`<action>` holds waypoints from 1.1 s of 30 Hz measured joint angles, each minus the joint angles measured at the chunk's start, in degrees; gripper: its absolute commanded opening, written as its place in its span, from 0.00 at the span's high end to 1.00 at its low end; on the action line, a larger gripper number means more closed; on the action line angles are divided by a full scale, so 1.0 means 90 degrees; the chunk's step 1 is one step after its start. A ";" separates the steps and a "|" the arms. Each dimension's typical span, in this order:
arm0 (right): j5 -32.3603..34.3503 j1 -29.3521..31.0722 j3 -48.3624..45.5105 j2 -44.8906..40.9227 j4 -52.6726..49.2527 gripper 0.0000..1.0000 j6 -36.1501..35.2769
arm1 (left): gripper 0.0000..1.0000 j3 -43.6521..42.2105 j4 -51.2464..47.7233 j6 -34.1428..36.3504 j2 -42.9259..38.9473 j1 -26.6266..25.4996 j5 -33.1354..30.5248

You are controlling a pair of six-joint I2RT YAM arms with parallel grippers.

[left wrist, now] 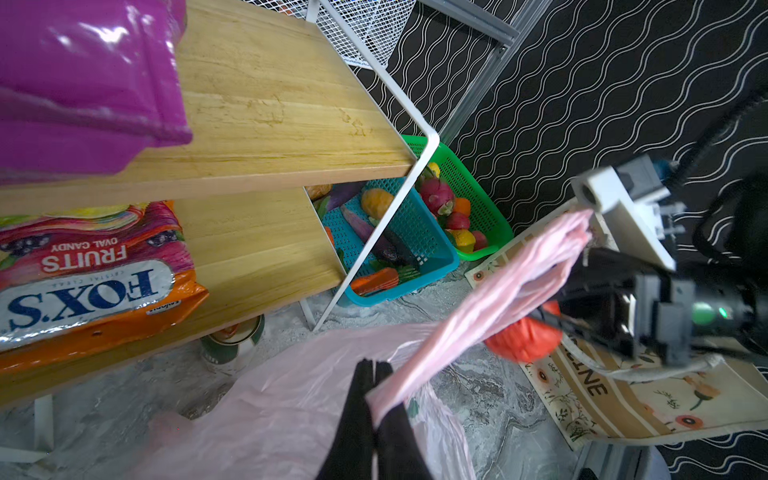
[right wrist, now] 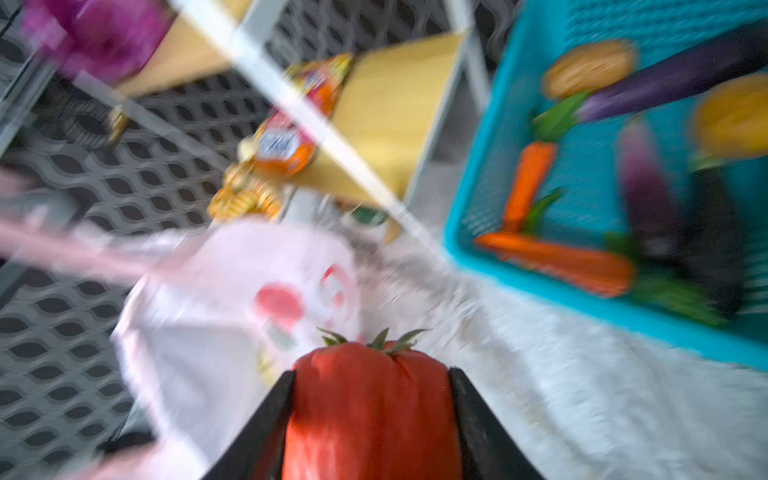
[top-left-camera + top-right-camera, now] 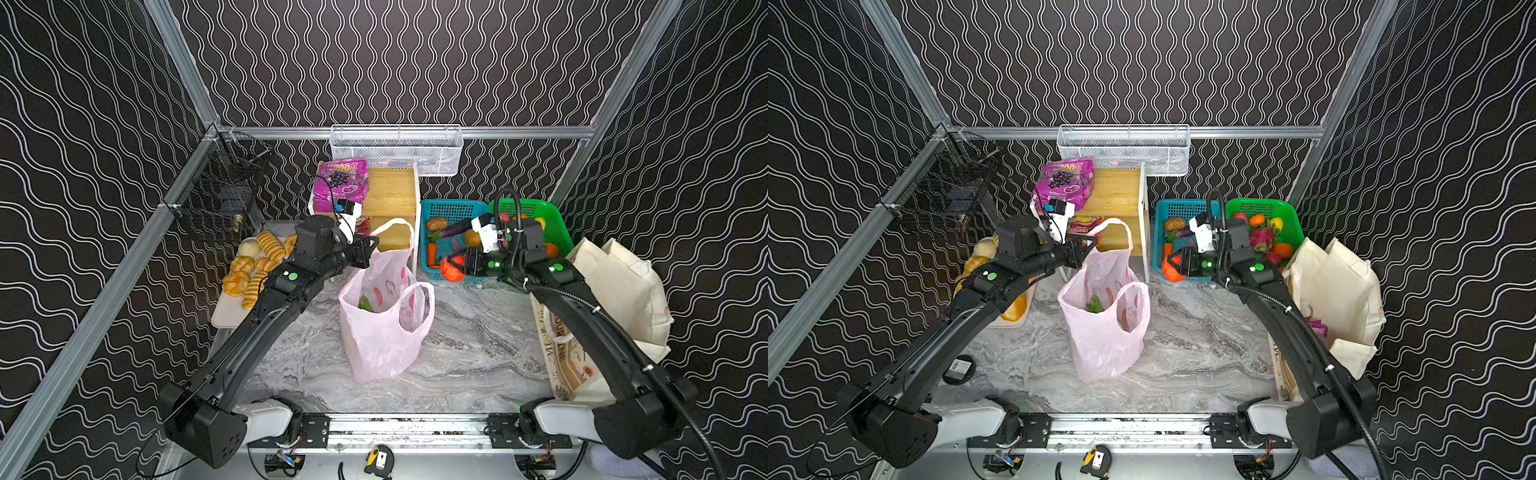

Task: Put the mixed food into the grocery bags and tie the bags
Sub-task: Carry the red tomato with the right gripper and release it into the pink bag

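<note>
A thin pink plastic grocery bag stands open mid-table with something green inside. My left gripper is shut on its far loop handle, pulling it up taut. My right gripper hovers right of the bag, in front of the blue basket, shut on a red tomato. The cream tote slumps at the right edge behind the right arm. A magenta grape pouch lies on the shelf top. The right wrist view is blurred.
A wooden two-level shelf stands behind the bag, a candy pouch on its lower board. The blue basket and a green basket hold vegetables and fruit. A bread tray sits left. Wire baskets hang on the walls.
</note>
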 measured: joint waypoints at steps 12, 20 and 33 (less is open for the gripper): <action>0.0447 0.2237 0.0265 0.0843 0.1146 0.56 0.0369 | 1.00 0.0017 -0.0039 -0.0165 -0.0032 0.0034 0.0296; 0.1292 0.2822 0.0661 0.1605 0.1401 0.29 -0.0049 | 1.00 -0.0010 -0.0039 -0.0335 -0.0158 0.0068 0.0277; 0.2705 0.2919 -0.0549 0.0027 0.2324 0.03 -0.0457 | 1.00 -0.0085 0.0015 -0.0559 -0.0073 0.0495 0.0379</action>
